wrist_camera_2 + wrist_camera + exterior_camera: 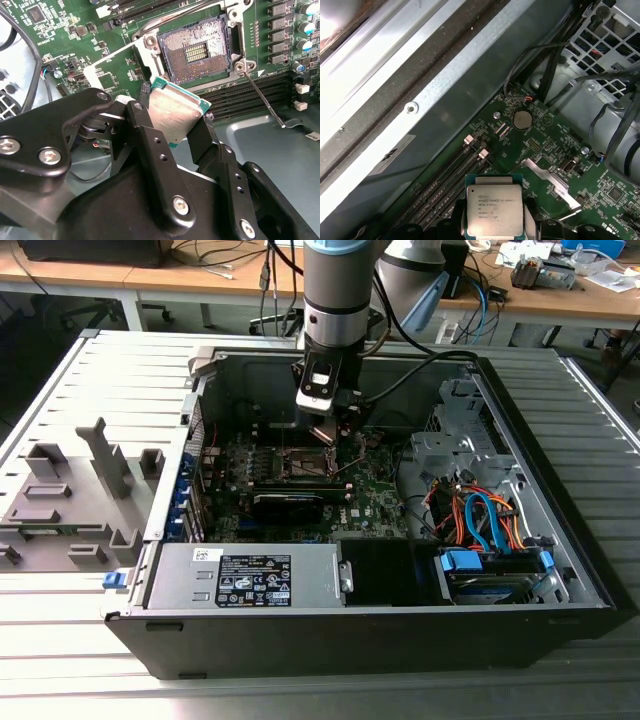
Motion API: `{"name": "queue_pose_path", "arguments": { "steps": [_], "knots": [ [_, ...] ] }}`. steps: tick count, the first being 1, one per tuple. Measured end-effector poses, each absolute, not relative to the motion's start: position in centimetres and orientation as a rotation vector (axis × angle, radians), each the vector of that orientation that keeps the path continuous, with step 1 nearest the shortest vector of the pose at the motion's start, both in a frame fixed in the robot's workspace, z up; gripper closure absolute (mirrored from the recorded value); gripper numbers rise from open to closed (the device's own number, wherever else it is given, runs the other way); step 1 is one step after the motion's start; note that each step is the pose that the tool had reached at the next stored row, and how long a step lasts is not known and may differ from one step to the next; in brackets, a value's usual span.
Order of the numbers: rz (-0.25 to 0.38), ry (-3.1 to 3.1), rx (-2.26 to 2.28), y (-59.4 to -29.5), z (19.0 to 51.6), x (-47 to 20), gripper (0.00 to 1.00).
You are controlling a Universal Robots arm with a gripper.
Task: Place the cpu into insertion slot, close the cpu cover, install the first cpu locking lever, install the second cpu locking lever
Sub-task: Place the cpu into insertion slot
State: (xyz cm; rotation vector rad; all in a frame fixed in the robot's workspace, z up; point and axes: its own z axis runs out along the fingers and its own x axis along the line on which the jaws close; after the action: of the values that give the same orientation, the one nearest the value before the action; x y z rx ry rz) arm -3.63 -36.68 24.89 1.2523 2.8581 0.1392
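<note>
My gripper [172, 115] is shut on the cpu [176, 116], a small square chip with a silver-grey metal top and a green edge, held by two opposite edges between black fingers [150, 135]. The first wrist view shows the cpu's [494, 210] printed top. It hangs tilted above the board, a short way off the insertion slot [200, 52]. The slot lies open, a silver rim around a dark brownish contact field. A thin locking lever [262, 97] sticks out from one slot corner. A thin silver plate [551, 184], the cpu cover as far as I can tell, stands raised beside the cpu. In the exterior view the gripper [335, 432] hovers over the slot [300, 462].
The green motherboard [60, 30] lies inside an open black computer case [400, 630]. Long black memory slots [250, 95] run beside the socket. A black graphics card [285, 502], a power supply [250, 575], orange and blue cables [480, 515] and a drive cage [455, 440] crowd the case.
</note>
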Motion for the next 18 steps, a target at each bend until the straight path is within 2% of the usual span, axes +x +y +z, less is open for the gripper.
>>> {"name": "queue_pose_path", "arguments": {
  "steps": [18],
  "knots": [
    [0.137,2.817,1.335,-36.68,24.89,-3.63,0.46]
  ]
}}
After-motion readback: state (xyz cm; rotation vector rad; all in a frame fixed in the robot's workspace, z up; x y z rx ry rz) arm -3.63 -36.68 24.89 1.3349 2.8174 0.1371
